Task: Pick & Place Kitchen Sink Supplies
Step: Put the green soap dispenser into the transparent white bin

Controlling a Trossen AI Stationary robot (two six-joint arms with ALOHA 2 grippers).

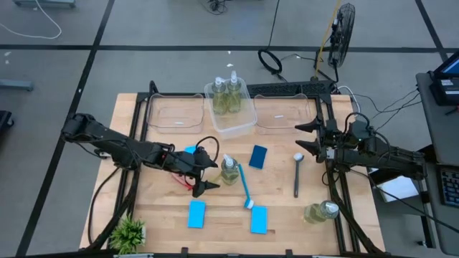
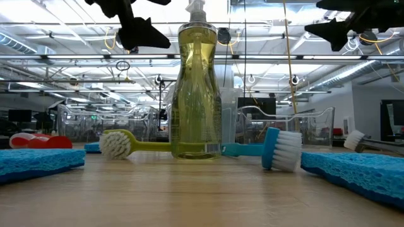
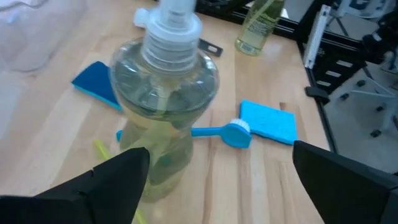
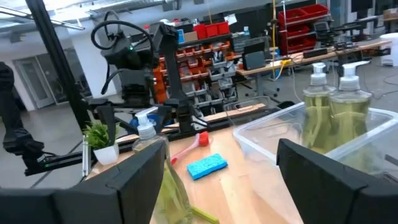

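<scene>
On the pale wooden table (image 1: 158,215) we see three clear, thin-walled plastic bins (image 1: 231,120) lining the far edge, the middle one holding two pump bottles (image 1: 226,94), with bare wood open toward the near edge. At centre a ribbed-cap clear pump bottle (image 1: 229,170) of yellow-green liquid stands upright, the left end effector (image 1: 208,173) spread wide beside it, gripping nothing. The right end effector (image 1: 310,136) hangs open and empty over the right side; spongy blue sponges (image 1: 196,213) and slim bristled brushes (image 1: 245,188) lie scattered.

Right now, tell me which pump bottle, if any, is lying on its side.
None. The bottle at the table's front right corner, near the right arm's base, the one by the left tool and the two in the bin stand upright.
</scene>
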